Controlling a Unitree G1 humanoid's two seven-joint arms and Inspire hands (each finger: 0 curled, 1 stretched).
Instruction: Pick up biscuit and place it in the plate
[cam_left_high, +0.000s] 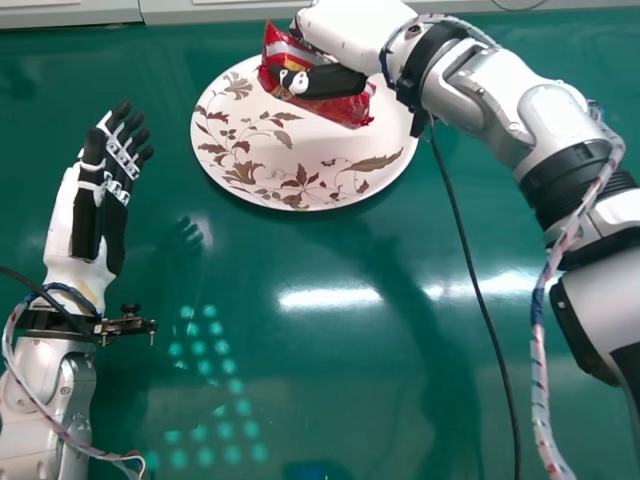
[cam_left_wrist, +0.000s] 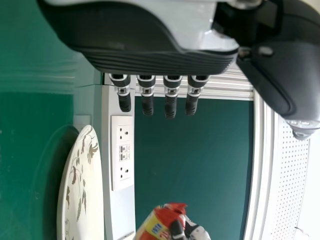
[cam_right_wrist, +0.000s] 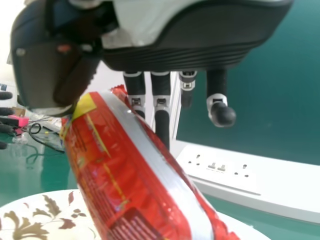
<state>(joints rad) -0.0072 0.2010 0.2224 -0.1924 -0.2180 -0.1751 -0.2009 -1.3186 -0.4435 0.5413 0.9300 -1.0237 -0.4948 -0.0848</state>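
While it stands half-open, the right hand (cam_left_high: 338, 34) pinches the biscuit packet (cam_right_wrist: 132, 170).

Plate (cam_left_high: 328, 142) on table (cam_left_high: 330, 400), biscuit packet (cam_left_high: 345, 110) above its far part

The plate (cam_left_high: 300, 165) has a smooth, lightly glossy face, like glazed ceramic or melamine (hard to say which). Over it, the biscuit packet (cam_left_high: 345, 108) is shiny plastic film, crinkled and crimped at its ends. Beneath the plate, the tabletop (cam_left_high: 330, 390) is smooth and glossy, throwing back bright glare. Left of the plate, the left hand (cam_left_high: 88, 215) pairs matt black plastic with silvery, metal-looking links. Beyond the plate, the socket panel (cam_left_wrist: 125, 184) is smooth white plastic.
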